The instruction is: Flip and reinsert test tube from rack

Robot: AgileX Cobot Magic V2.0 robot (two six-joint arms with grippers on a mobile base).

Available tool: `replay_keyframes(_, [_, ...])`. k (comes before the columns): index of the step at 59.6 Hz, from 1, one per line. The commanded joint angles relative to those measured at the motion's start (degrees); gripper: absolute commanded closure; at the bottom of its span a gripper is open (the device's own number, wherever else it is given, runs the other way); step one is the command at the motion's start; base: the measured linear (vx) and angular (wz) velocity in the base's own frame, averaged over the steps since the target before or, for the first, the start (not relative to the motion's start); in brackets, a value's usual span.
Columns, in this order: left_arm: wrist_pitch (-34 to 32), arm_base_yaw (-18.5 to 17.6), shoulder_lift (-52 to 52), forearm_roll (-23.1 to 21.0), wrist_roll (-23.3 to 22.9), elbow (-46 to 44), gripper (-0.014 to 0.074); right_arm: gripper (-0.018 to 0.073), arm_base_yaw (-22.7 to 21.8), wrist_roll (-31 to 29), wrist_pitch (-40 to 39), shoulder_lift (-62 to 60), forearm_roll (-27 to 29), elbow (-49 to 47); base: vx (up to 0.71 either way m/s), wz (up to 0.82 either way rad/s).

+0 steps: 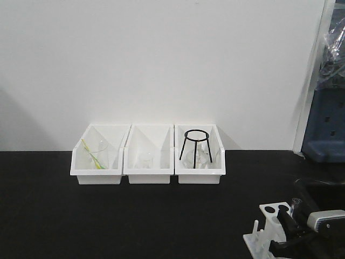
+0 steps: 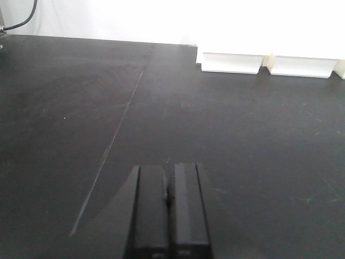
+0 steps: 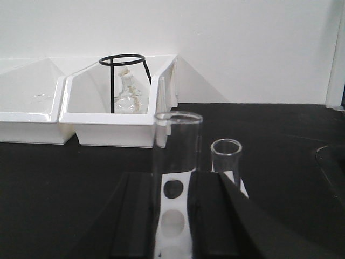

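Presently catalogued, largest first: black desk (image 1: 108, 216), matte, against a white wall. Three white open-fronted bins (image 1: 147, 156) in a row at the desk's back edge; the left holds clear glassware with a yellow-green stick, the middle a clear glass item, the right a black wire tripod stand (image 1: 195, 147) over a clear flask. Rack (image 1: 272, 222), white, round holes on top, upright pegs along its near side, at the desk's lower right corner. Right claw (image 3: 175, 216), black fingers set either side of the test tube (image 3: 177, 162), which stands upright, rim up, over the rack; a second, shorter tube (image 3: 226, 156) stands just beside. Left claw (image 2: 170, 216), pressed together, low over bare desk.
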Motion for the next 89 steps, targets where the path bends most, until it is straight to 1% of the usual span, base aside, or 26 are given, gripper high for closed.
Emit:
replay_keyframes(1, [-5.0,-0.4,-0.6,-0.2,0.0,0.1,0.0603,0.0428,-0.4,-0.4,-9.8,-1.7,-0.2,-1.0,0.00,0.00])
replay_keyframes(21, [-5.0,-0.4,-0.6,-0.2,0.0,0.1,0.0603,0.0099,-0.4,0.1,-9.1,-3.7,-0.6,-1.0,0.00,0.00])
replay_keyframes(25, [-5.0,-0.4,-0.6,-0.2,0.0,0.1,0.0603,0.0064,-0.4,0.1,-8.0,-6.0,-1.2,-1.0,0.00,0.00])
replay_keyframes(31, [-5.0,-0.4,-0.6,-0.2,0.0,0.1,0.0603,0.0061,-0.4,0.4,-5.0,-11.0,-1.9,-1.0,0.00,0.00])
replay_keyframes(35, [-5.0,-0.4,-0.6,-0.2,0.0,0.1,0.0603,0.0078,-0.4,1.6,-1.0,-15.4,-1.9,-1.1,0.00,0.00])
replay_keyframes(38, [-5.0,-0.4,-0.6,-0.2,0.0,0.1,0.0603,0.0113,-0.4,3.5,3.7,-20.0,-1.8,-1.2,0.00,0.00])
replay_keyframes(43, [-5.0,-0.4,-0.6,-0.2,0.0,0.1,0.0603,0.0209,-0.4,5.2,14.9,-27.6,-1.9,-1.2,0.00,0.00])
replay_keyframes(46, [-5.0,-0.4,-0.6,-0.2,0.0,0.1,0.0603,0.0305,-0.4,6.7,23.1,-32.4,-2.8,-1.2,0.00,0.00])
replay_keyframes(49, [-5.0,-0.4,-0.6,-0.2,0.0,0.1,0.0603,0.0405,-0.4,7.9,32.3,-37.2,-4.8,-1.2,0.00,0.00])
replay_keyframes(52, [-5.0,-0.4,-0.6,-0.2,0.0,0.1,0.0603,0.0527,-0.4,9.3,42.8,-42.4,-7.8,-1.1,0.00,0.00])
replay_keyframes(53, [-5.0,-0.4,-0.6,-0.2,0.0,0.1,0.0603,0.0558,-0.3,9.7,45.3,-43.7,-8.7,-1.1,0.00,0.00])
replay_keyframes(54, [-5.0,-0.4,-0.6,-0.2,0.0,0.1,0.0603,0.0575,-0.3,10.2,47.6,-45.5,-10.0,-1.1,0.00,0.00])
replay_keyframes(56, [-5.0,-0.4,-0.6,-0.2,0.0,0.1,0.0603,0.0575,-0.2,11.3,52.4,-48.2,-11.8,-0.8,0.00,0.00])
replay_keyframes(59, [-5.0,-0.4,-0.6,-0.2,0.0,0.1,0.0603,0.0573,-0.2,12.9,56.8,-51.8,-13.6,0.0,0.00,0.00])
replay_keyframes(63, [-5.0,-0.4,-0.6,-0.2,0.0,0.1,0.0603,0.0572,-0.2,14.2,58.7,-55.9,-14.2,1.9,0.00,0.00])
replay_keyframes(74, [-5.0,-0.4,-0.6,-0.2,0.0,0.1,0.0603,0.0571,-0.3,13.6,58.9,-64.4,-14.0,6.1,0.00,0.00])
replay_keyframes(81, [-5.0,-0.4,-0.6,-0.2,0.0,0.1,0.0603,0.0571,-0.3,13.6,59.2,-67.3,-13.9,7.0,0.00,0.00])
replay_keyframes(89, [-5.0,-0.4,-0.6,-0.2,0.0,0.1,0.0603,0.0571,-0.3,13.6,59.2,-67.9,-13.9,7.1,0.00,0.00])
